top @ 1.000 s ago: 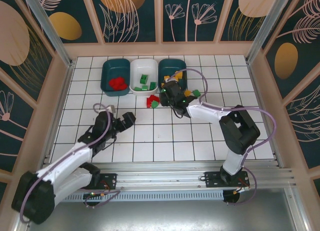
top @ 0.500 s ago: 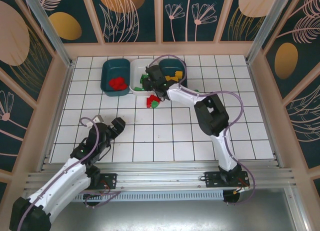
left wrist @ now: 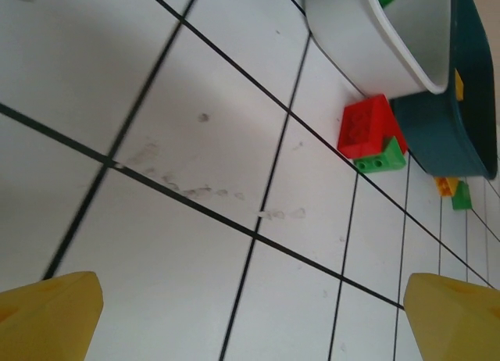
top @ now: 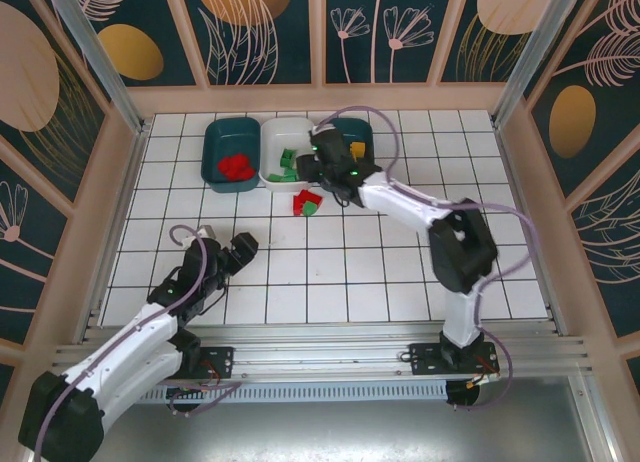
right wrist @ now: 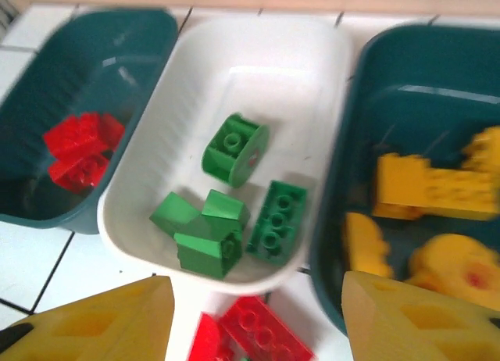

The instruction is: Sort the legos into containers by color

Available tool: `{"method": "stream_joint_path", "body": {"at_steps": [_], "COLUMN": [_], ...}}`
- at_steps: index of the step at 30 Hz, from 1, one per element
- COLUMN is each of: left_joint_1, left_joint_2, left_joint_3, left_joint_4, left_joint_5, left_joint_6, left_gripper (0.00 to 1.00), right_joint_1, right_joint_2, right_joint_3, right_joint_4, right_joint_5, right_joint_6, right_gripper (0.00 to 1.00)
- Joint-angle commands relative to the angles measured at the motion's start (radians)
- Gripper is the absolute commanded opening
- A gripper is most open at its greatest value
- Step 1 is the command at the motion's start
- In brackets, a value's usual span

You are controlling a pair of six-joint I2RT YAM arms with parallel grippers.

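Legos (top: 306, 203) sit just beside the white container (top: 278, 134) near rim.

The right arm (top: 400, 200) hides part of the right teal tub (top: 368, 134). Red bricks (right wrist: 262, 337) near the white tub (right wrist: 258, 41) are cut off.

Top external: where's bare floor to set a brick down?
Bare tiles between left teal tub and left gripper, and between right arm and side wall. Crowded in front of the white tub: loose red and green bricks by the right gripper.
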Motion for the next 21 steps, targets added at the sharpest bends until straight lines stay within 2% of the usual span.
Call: {"method": "stream_joint_path", "body": {"at_steps": [1,5,8,11,15,18,21], "left_joint_1": [-0.004,-0.008,-0.024,-0.042,-0.049,-0.050,-0.050], "left_joint_2": [0.079,0.209,0.288,0.338,0.358,0.358,0.350], "left_joint_3": [0.034,0.058,0.087,0.125,0.146,0.146,0.138], "left_joint_4": [0.145,0.245,0.286,0.291,0.282,0.261,0.252], "left_joint_5": [0.136,0.236,0.258,0.259,0.253,0.245,0.238], "left_joint_6": [0.041,0.054,0.058,0.069,0.074,0.075,0.076], "left_gripper": [0.99,0.97,0.97,0.97,0.97,0.97,0.97], "right_joint_1": [-0.100,-0.247,-0.288,-0.315,-0.372,-0.398,-0.421], "right_joint_2": [-0.160,-0.257,-0.248,-0.210,-0.180,-0.164,-0.100], "right_joint_3": [-0.179,-0.387,-0.453,-0.468,-0.481,-0.461,-0.395], "right_joint_4": [0.061,0.054,0.060,0.049,0.095,0.101,0.094], "right_joint_5": [0.071,-0.012,-0.027,-0.065,-0.139,-0.056,-0.028], "right_joint_6": [0.006,0.022,-0.038,-0.075,0.004,0.047,0.021], "right_gripper": [0.57,0.53,0.52,0.52,0.54,0.52,0.52]}}
